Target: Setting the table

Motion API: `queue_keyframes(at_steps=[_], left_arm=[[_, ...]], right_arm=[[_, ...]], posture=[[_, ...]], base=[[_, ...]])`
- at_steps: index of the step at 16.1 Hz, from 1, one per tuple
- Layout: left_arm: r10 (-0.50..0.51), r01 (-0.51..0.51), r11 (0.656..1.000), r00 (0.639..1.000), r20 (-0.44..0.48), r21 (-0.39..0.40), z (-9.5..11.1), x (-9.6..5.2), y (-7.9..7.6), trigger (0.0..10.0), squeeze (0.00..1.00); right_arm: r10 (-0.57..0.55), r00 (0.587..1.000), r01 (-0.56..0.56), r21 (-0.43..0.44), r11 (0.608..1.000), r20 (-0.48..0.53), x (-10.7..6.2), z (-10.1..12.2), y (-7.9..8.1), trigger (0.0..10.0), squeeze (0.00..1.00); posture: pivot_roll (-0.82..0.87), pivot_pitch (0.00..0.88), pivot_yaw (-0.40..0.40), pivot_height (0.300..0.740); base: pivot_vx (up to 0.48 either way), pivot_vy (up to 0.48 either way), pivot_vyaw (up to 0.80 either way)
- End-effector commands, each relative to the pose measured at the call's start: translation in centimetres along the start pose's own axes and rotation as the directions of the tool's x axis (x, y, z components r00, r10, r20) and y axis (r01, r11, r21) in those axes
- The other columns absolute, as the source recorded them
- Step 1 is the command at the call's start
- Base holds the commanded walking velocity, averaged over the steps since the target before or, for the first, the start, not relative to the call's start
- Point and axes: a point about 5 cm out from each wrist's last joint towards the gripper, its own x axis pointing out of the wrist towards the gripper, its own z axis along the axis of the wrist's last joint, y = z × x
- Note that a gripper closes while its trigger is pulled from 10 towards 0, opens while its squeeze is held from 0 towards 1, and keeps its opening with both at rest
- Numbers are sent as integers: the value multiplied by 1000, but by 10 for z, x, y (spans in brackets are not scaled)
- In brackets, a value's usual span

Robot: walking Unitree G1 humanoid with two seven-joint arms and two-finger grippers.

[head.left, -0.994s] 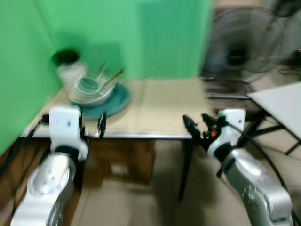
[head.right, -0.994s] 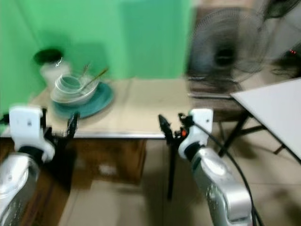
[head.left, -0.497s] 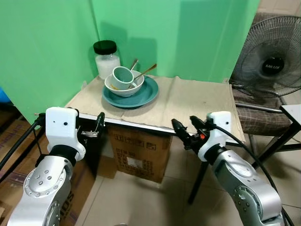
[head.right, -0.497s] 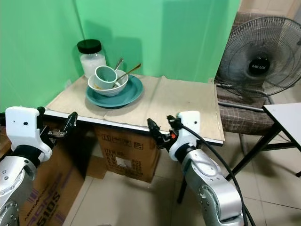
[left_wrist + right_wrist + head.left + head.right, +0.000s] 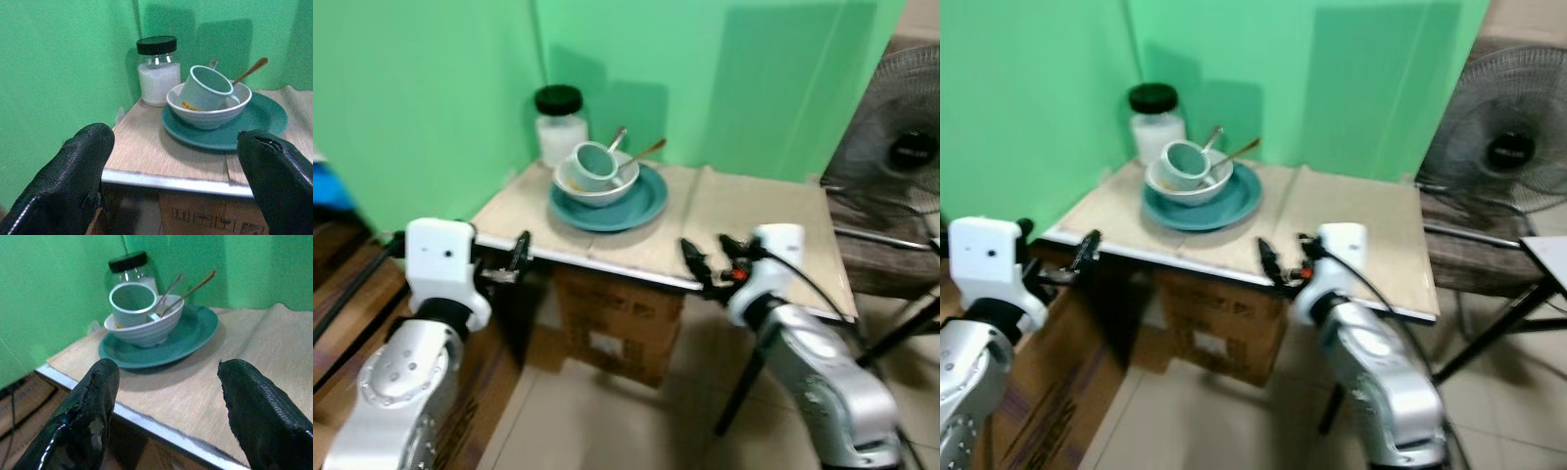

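A teal plate point(image 5: 636, 204) lies at the back left of a small table point(image 5: 744, 220). On it stands a white bowl point(image 5: 604, 188) holding a tilted teal mug point(image 5: 592, 163) and two spoons point(image 5: 644, 152). A jar with a black lid point(image 5: 560, 125) stands behind them in the corner. My left gripper point(image 5: 521, 257) is open, just off the table's left front corner. My right gripper point(image 5: 709, 259) is open at the table's front edge, to the right of the plate. Both wrist views look between the fingers point(image 5: 73, 181) at the plate point(image 5: 193, 328) and bowl point(image 5: 146, 330).
A beige cloth point(image 5: 754, 211) covers the tabletop. Cardboard boxes point(image 5: 612, 318) stand under the table and at my left point(image 5: 1058, 382). A floor fan point(image 5: 901, 147) stands to the right, with a checked seat point(image 5: 886, 264) below it. Green walls point(image 5: 431, 88) close the corner.
The camera has swung and come closer to the table, so the whole scene has shifted. Both grippers stay open and have neared the table's front edge.
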Motion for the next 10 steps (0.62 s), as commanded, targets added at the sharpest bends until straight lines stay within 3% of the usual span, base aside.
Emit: queue_keyframes(at_steps=[1, 4, 8, 10], left_arm=[[-27, 27, 1000, 1000, 7, -5, 1, 2, -5, 10000, 0], [-31, 31, 1000, 1000, 8, -5, 1, 1, -5, 10000, 0], [-31, 31, 1000, 999, 6, -1, 1, 1, -5, 10000, 0], [-39, 39, 999, 999, -2, 7, 0, 0, -6, 10000, 0]], right_arm=[[-35, 999, 35, -24, 999, 17, -3, 3, -9, 10000, 0], [-28, 1000, 29, -50, 998, 11, -2, 3, -8, 10000, 0], [-55, 998, 56, -56, 997, 5, -1, 2, -11, 10000, 0], [-32, 999, 32, -57, 998, 6, -1, 2, -10, 10000, 0]], posture=[[-3, 0, 22, 740], [-3, 0, 19, 740], [-1, 0, 18, 740], [-1, 0, 18, 740]], base=[[307, 0, 0], [317, 0, 0], [317, 0, 766], [302, 0, 0]])
